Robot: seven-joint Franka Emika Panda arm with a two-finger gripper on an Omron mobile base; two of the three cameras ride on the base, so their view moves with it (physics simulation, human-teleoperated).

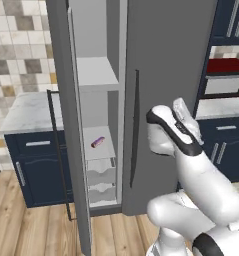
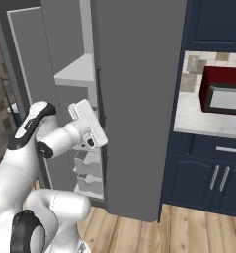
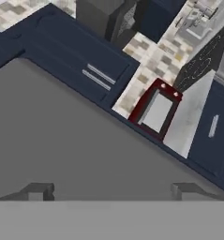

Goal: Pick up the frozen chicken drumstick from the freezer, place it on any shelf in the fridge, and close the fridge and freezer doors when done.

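The freezer [image 1: 98, 100] stands open, its grey door [image 1: 61, 100] swung out to the left. A pink-purple bar [image 1: 97, 142] lies on a white freezer shelf above the drawers [image 1: 101, 175]. The frozen chicken drumstick is hidden. The wider fridge door [image 1: 166, 75] is shut, with its black bar handle [image 1: 135, 130] showing, so the fridge shelf is hidden. My white hand [image 1: 183, 112] hovers in front of the shut fridge door, right of the freezer opening [image 2: 82, 84]. My gripper [image 3: 112, 192] is open and holds nothing; it faces the grey door.
A dark red microwave [image 2: 223, 91] sits on a marble counter [image 2: 198, 118] to the right, with navy cabinets [image 2: 203, 178] above and below. Left of the freezer door is another marble counter [image 1: 31, 112] on navy cabinets. The floor [image 1: 116, 230] is wooden.
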